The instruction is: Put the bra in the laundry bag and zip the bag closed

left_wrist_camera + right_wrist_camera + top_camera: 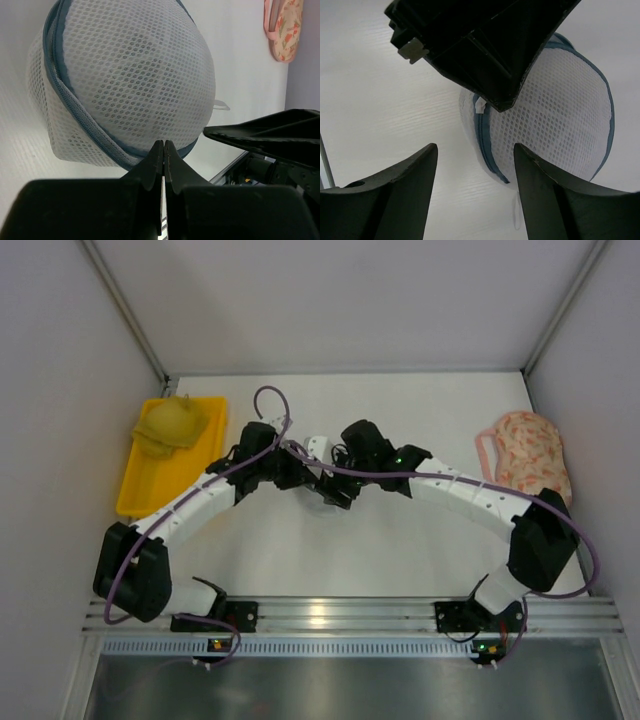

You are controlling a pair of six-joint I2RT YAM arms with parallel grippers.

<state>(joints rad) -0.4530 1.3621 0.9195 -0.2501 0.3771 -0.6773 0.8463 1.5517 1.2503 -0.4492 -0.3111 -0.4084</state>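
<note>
Laundry bag (130, 85) sits mid-tabletop (400, 550), both domes together, blue-grey zipper rim (65, 95) running round the seam. No bra visible inside, only plain pale mesh. Left claw (163, 145) closed, tips against the lower rim; cannot tell if it pinches anything. Right claw (475, 150) open, nothing between the fingers, just beside the bag. Pink floral bra (525, 455) far right; yellow tray (140, 490) far left.
</note>
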